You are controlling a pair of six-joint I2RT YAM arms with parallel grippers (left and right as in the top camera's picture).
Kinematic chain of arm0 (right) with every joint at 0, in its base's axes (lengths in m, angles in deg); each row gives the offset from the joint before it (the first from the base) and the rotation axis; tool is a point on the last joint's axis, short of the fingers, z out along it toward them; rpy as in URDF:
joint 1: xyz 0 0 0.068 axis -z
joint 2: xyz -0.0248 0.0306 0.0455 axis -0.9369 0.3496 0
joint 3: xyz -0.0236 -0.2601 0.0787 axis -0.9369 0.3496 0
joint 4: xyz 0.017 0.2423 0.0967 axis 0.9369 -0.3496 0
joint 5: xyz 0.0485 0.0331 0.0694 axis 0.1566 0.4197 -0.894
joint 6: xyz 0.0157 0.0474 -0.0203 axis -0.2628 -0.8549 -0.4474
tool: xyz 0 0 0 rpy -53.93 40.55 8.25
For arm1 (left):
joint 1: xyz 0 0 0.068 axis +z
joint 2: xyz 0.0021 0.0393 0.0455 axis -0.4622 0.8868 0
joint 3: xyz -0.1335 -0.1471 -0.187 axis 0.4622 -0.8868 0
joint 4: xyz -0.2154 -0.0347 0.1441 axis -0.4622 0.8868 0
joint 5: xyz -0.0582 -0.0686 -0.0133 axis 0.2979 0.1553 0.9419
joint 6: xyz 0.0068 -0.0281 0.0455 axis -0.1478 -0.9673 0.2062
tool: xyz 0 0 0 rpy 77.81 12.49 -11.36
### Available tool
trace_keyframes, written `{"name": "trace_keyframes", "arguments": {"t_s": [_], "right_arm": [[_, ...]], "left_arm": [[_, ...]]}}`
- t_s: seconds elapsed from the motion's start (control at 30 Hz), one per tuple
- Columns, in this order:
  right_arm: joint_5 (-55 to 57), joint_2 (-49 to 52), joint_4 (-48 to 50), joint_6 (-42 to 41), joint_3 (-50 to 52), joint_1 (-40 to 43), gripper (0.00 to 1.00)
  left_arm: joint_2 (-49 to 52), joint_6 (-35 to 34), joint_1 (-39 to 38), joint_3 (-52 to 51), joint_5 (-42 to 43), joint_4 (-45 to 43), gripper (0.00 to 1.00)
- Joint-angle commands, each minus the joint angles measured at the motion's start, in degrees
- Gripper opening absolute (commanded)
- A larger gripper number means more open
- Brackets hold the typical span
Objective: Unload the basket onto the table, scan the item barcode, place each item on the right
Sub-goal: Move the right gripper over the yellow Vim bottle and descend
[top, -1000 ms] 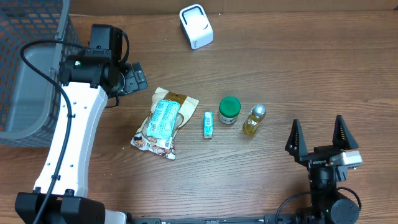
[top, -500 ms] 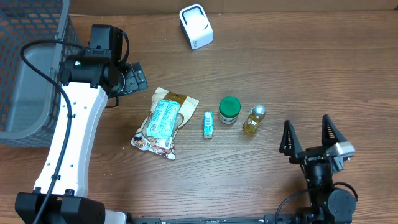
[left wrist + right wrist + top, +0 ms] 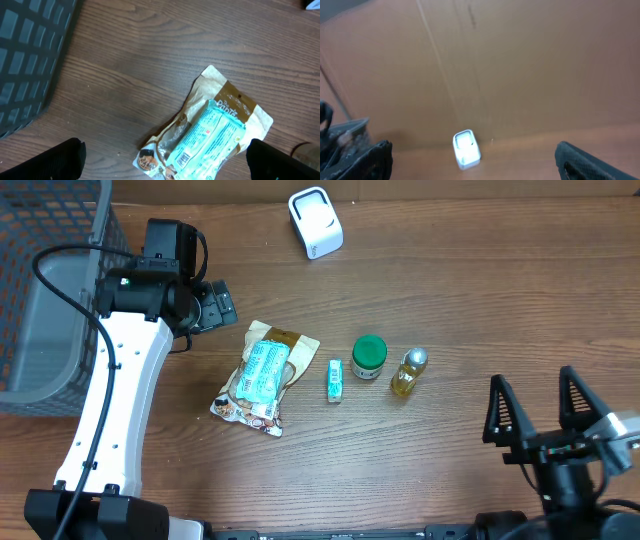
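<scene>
Teal packet and brown crinkled snack pouch [image 3: 262, 375] lay near, not touching, the wide-open left gripper [image 3: 213, 305]; one packet, one pouch, one white boxy scanner [image 3: 315, 222]

On wooden table [image 3: 500, 310]: snack pouch [image 3: 262, 375], teal packet, box [image 3: 334, 380], green-lidded jar [image 3: 368, 356], bottle [image 3: 407, 373], scanner [image 3: 315, 222].

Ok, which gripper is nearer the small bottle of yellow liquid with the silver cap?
Right. The right gripper stands a short way right of the bottle, nearer the robot; the left gripper is farther off to its left, past the brown-and-white snack pouch.
</scene>
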Motion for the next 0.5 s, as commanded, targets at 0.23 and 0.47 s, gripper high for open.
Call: {"name": "trace_keyframes", "arguments": {"t_s": [0.23,0.47], "right_arm": [[-7.1,29.4,-39.4,-1.7,-42.0,0.2,1.0],[-11.3,41.8,-43.5,-1.7,-46.7,0.2,1.0]], "left_arm": [[0.0,1.1,0.1,1.1,0.1,-0.1,1.0],[0.0,1.1,0.1,1.1,0.1,-0.1,1.0]]}}
